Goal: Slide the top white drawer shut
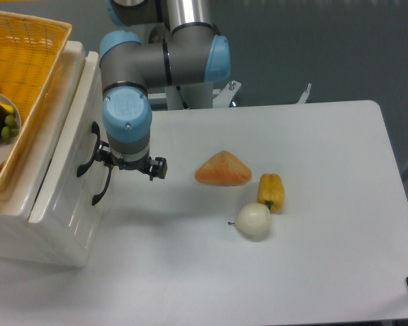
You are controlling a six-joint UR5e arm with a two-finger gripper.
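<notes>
Looking down on your gripper (129, 165), you are seeing it sitting right against the front panel of the top white drawer (64, 146), beside the upper black handle (88, 151). The blue wrist cap is not hiding the fingers, so you can tell they are spread wide. The drawer is sitting nearly flush with the cabinet (34, 224) at the left edge of the bench (313, 272), only a thin dark gap showing behind its front. A second black handle (102, 187) is showing just below. An orange woven basket (27, 61) is resting on top of the cabinet. Well to the right of the gripper, an orange wedge (222, 168), a yellow pepper (270, 191) and a white onion (253, 221) are lying close together.
</notes>
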